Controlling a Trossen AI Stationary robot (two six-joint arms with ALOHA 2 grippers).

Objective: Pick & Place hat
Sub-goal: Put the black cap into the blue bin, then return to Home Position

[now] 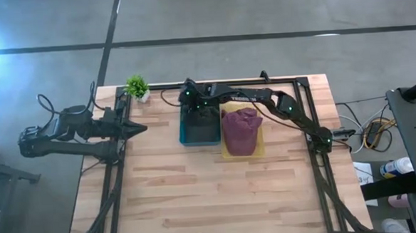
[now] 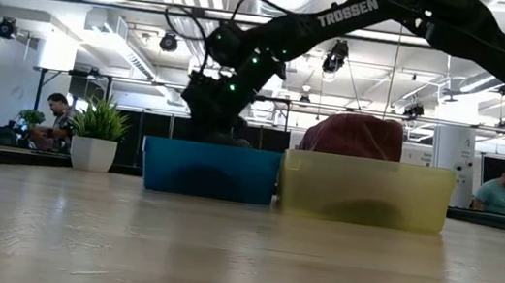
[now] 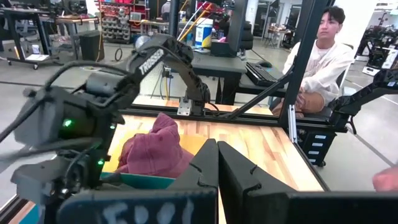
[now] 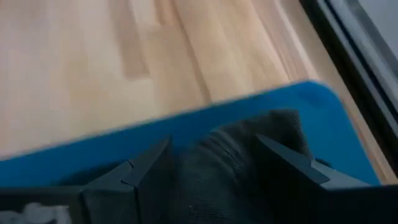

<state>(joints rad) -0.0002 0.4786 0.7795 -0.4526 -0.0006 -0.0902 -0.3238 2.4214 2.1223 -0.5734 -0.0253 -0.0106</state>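
- The right gripper [image 1: 202, 115] is down inside the blue rectangular plastic bin [image 1: 189, 137] at the far middle of the light wooden table [image 1: 212, 195]. Its fingers are spread wide on either side of a dark grey knitted hat [image 4: 249, 155] lying in that bin, and they have not closed on it.
- A maroon knitted hat [image 1: 241, 131] sits heaped in the yellow translucent plastic bin [image 1: 260, 151], which touches the blue one on its right.
- The left gripper [image 1: 134, 129] waits at the table's left edge, its fingers pressed together and holding nothing.
- A small green potted plant in a white pot [image 1: 137, 87] stands at the far left corner; a seated person in a pale sweatshirt [image 3: 323, 56] watches from beyond the table.
- Judging by this, one hat looks already placed, while the dark one is only being approached: grasp, lift and transfer all remain.
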